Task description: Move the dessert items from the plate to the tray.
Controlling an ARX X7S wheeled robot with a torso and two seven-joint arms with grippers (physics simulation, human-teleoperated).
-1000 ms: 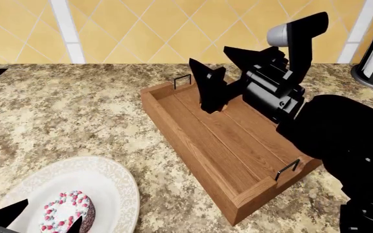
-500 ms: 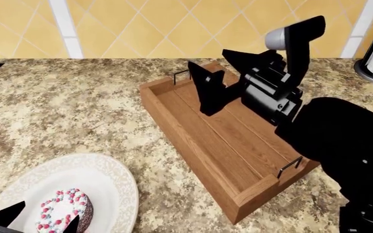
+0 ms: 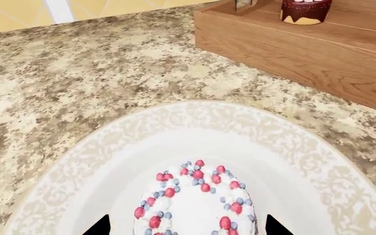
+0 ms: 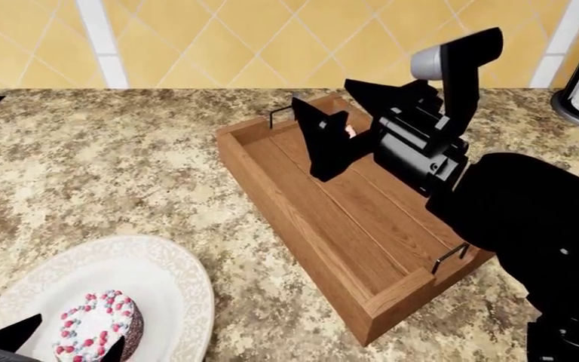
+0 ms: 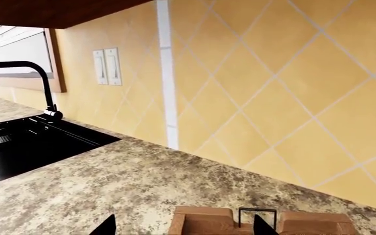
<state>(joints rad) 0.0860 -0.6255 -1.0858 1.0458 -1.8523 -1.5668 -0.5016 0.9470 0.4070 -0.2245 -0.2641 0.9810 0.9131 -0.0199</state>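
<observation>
One cake [image 4: 96, 328] is sitting on the plate [image 4: 174, 275] at the near left of the bench [image 4: 118, 173], the left claw [image 3: 182, 226] spreading around it. The other cake [image 3: 305, 10] is resting in the tray's [image 4: 300, 219] far end, the right claw [image 4: 355, 113] spreading above it.

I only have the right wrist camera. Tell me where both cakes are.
Observer: One cake sits in the tray, at its far end, by the right gripper.
Operator: Now the other one.
Observer: The other cake lies on the plate, near the counter's front edge.
Operator: Report the left gripper.
Observer: The left gripper is open, with one finger on each side of that cake.
</observation>
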